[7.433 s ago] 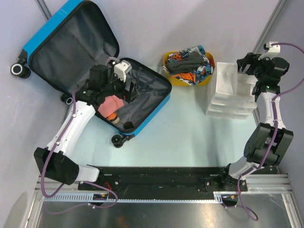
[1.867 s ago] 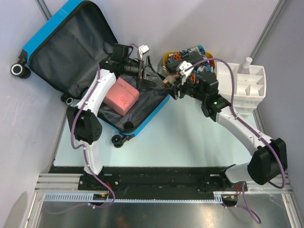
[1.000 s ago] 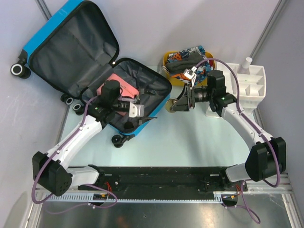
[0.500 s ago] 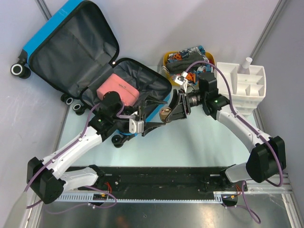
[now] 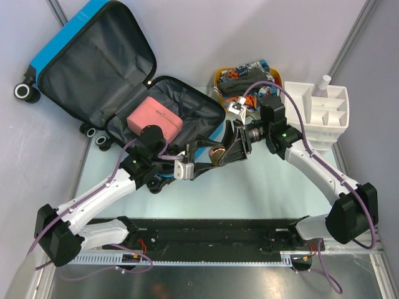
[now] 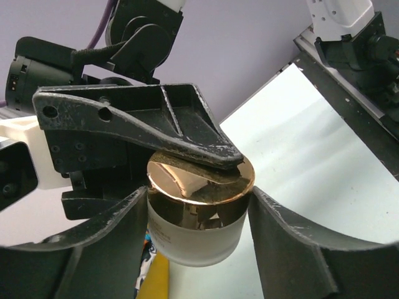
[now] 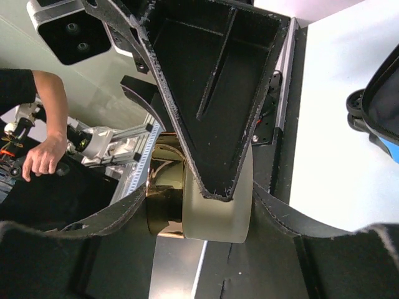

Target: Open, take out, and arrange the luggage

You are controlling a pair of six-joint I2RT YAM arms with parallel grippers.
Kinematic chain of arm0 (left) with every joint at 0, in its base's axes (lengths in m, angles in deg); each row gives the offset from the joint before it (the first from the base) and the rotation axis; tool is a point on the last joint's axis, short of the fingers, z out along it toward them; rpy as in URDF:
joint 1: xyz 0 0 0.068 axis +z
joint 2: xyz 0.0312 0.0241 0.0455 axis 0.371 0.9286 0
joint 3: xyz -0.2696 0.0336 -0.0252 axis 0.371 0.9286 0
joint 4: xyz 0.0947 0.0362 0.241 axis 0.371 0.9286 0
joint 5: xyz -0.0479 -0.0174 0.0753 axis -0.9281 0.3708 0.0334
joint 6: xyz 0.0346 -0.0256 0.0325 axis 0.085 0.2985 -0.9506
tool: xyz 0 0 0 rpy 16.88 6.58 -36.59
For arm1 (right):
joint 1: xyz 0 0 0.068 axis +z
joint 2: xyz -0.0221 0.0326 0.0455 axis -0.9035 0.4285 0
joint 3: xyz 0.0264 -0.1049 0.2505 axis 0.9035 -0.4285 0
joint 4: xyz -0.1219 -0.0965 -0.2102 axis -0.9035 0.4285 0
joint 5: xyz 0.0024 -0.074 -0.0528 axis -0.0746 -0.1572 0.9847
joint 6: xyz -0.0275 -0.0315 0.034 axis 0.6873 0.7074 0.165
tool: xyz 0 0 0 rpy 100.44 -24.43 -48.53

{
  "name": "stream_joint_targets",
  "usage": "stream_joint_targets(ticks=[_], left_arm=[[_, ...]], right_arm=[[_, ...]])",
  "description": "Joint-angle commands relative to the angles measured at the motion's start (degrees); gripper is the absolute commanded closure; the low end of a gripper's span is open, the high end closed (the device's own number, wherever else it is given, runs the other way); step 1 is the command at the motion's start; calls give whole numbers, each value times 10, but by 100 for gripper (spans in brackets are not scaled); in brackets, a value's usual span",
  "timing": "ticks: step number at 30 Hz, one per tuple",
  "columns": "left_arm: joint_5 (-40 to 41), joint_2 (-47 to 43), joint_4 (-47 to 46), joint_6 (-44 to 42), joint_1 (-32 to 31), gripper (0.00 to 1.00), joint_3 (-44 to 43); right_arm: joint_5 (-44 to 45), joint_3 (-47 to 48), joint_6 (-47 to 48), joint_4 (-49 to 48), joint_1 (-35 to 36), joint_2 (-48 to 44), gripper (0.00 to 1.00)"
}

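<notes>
The luggage (image 5: pixel 81 68) lies opened at the far left of the table (image 5: pixel 262 187): one bright-blue shell, its lid leaning back towards the wall, its base flat, dark grey lining showing in both halves. Three of its black wheels (image 5: pixel 26 91) are in plain view from above, and no writing on it can be read. One pink pouch (image 5: pixel 154 120) lies in the base half. Just off the base's right corner the two grippers meet on a single jar (image 6: pixel 198 237) with frosted glass and a gold lid (image 6: pixel 187 187). Faint marks low on the glass are too small to read. The left gripper (image 6: pixel 198 208) is clenched on the jar's sides, a finger pressed to each flank. The right gripper (image 7: pixel 201 202) clasps the jar end to end, one finger lying across the lid. Far right of these stand one yellow tub (image 5: pixel 232 107) heaped with printed cloth and one white organizer (image 5: pixel 312 131) holding one white bottle (image 5: pixel 323 83).
</notes>
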Motion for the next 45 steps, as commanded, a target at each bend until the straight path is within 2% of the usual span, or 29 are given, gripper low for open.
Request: stream_joint_targets(ticks=[1, 6, 8, 9, 10, 11, 12, 13, 14, 15, 16, 18, 19, 20, 21, 25, 32, 36, 45], left_arm=[[28, -15, -15, 4, -22, 37, 2], [49, -10, -15, 6, -32, 52, -2], [67, -8, -15, 12, -33, 62, -2], [75, -7, -15, 12, -33, 66, -3], [85, -7, -15, 12, -33, 80, -3], [107, -2, -15, 18, -33, 88, -6], [118, 0, -15, 25, -33, 93, -9], [132, 3, -15, 33, -33, 100, -14], [161, 8, -15, 45, -33, 100, -16], [176, 11, -15, 52, -33, 100, -18], [191, 15, -15, 60, -33, 100, -24], [230, 27, -16, 88, -33, 100, -27], [237, 29, -16, 94, -33, 100, -29], [256, 36, -17, 112, -33, 100, -30], [259, 41, -18, 120, -33, 100, -32], [277, 58, -17, 152, -33, 100, -49], [273, 75, -18, 179, -33, 100, -61], [268, 81, -21, 193, -33, 100, -64], [277, 98, -21, 193, -34, 100, -72]], right_arm=[[-21, 29, 21, 12, 4, -23, 100], [-29, 29, 12, 2, 4, -24, 99], [-27, 29, 0, -5, 4, -27, 93], [-23, 29, -4, -5, 3, -28, 66], [-7, 29, -22, -4, -6, -29, 50], [1, 29, -35, -8, -14, -29, 40], [12, 29, -53, -12, -24, -28, 15], [34, 29, -86, -15, -35, -28, 9], [49, 29, -102, -17, -67, -29, 8], [72, 29, -113, -18, -86, -30, 12], [152, 29, -120, 9, -109, -42, 13], [232, 34, -94, 65, -152, -62, 15], [292, 41, -67, 130, -156, -74, 14], [316, 49, -14, 161, -151, -78, 15], [378, 66, 6, 190, -145, -80, 14], [467, 92, 67, 256, -93, -82, 11], [554, 99, 115, 271, -12, -79, 5], [621, 99, 129, 270, 11, -71, 5], [594, 103, 107, 254, 51, -56, 6]])
